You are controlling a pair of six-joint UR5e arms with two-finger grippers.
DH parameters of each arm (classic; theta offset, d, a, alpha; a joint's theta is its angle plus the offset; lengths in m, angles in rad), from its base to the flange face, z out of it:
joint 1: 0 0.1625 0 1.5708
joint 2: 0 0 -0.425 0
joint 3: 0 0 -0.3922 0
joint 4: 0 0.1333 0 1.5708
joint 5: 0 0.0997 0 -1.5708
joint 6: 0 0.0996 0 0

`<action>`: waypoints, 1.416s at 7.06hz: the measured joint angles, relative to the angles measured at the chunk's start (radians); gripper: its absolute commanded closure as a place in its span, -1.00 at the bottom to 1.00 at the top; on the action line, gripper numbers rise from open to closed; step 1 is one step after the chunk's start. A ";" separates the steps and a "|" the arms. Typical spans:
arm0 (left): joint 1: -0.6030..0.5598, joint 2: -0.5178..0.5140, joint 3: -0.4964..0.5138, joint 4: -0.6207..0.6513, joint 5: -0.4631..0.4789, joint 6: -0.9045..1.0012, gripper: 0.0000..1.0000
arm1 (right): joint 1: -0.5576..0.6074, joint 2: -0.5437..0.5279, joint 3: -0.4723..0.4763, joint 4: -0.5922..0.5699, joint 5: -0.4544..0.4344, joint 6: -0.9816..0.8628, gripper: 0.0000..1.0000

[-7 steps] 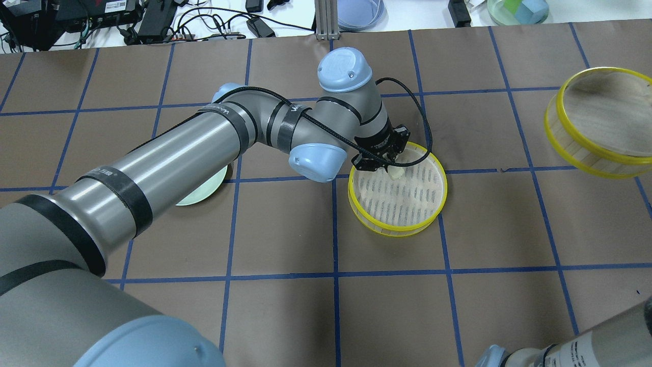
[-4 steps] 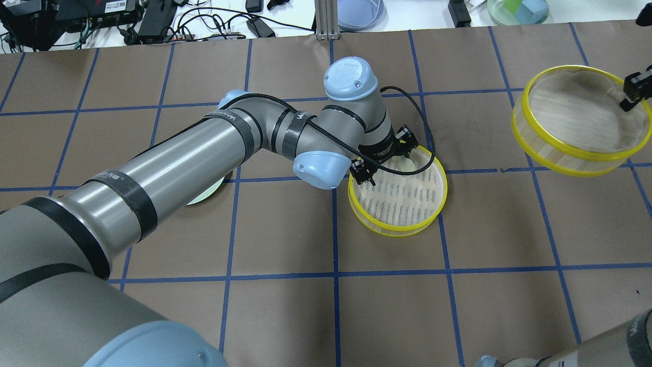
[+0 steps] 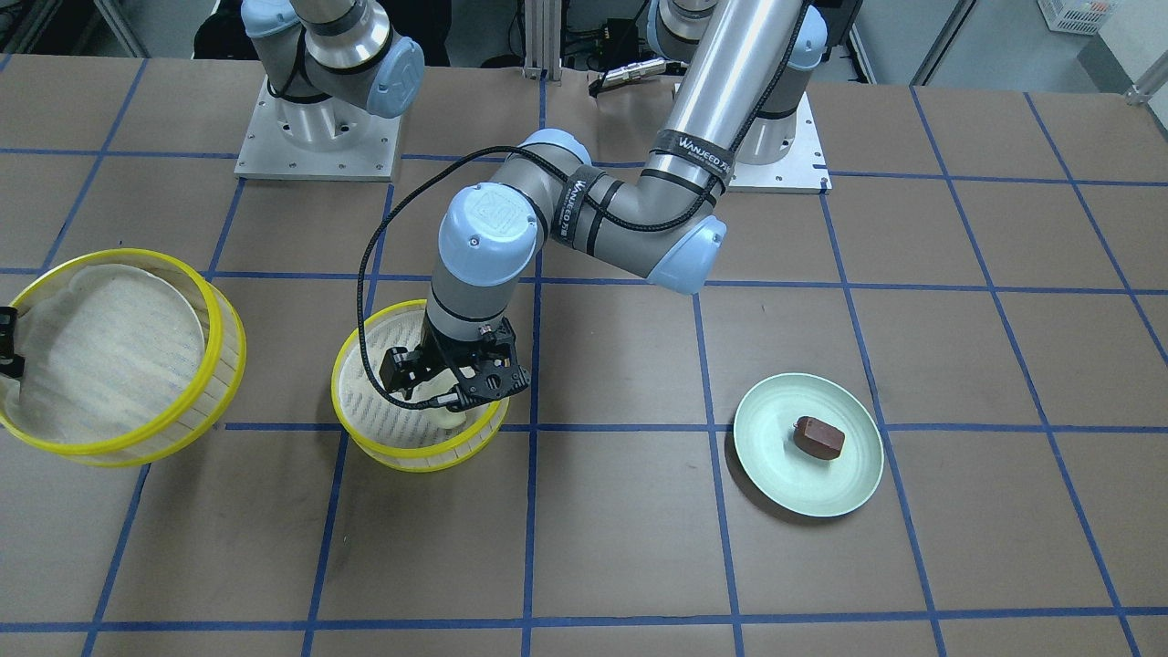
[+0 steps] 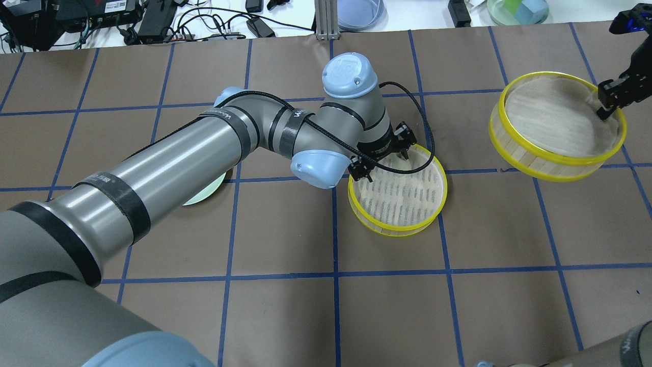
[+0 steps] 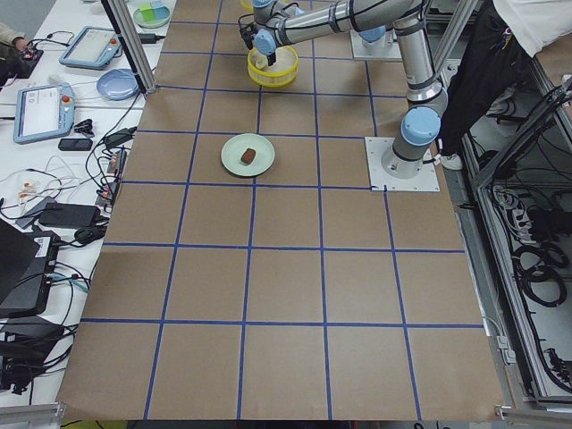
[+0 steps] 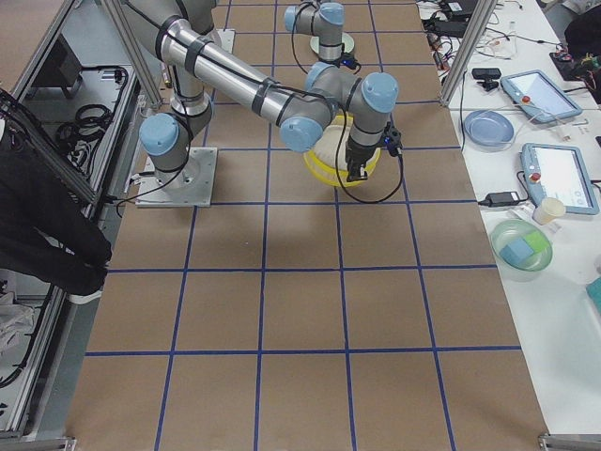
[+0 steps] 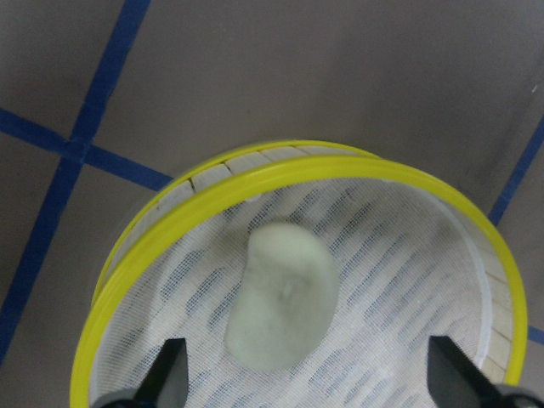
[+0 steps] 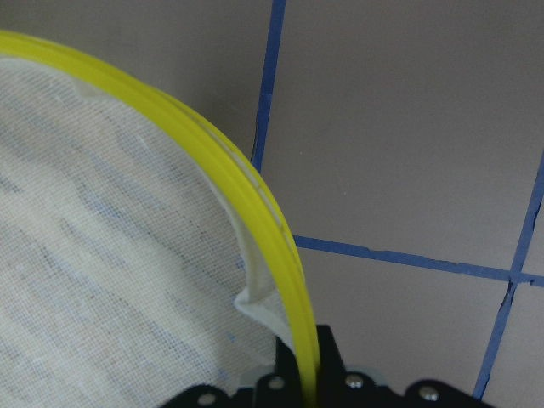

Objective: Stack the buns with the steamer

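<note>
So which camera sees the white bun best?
The left wrist view: the white bun fills the middle, lying in the steamer basket between the open left gripper fingertips. The front-facing view shows only a sliver under that gripper. I cannot make it out in the right side view.

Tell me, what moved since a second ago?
The left gripper let go of the cream bun, which now lies in the middle steamer, jaws open above it. The right gripper carried the second steamer by its rim toward the middle one. The middle steamer and green plate stayed put.
</note>
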 measured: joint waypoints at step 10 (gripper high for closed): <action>0.690 0.193 -0.100 -0.303 0.143 1.070 -1.00 | 0.405 -0.193 0.328 -0.178 -0.008 0.632 1.00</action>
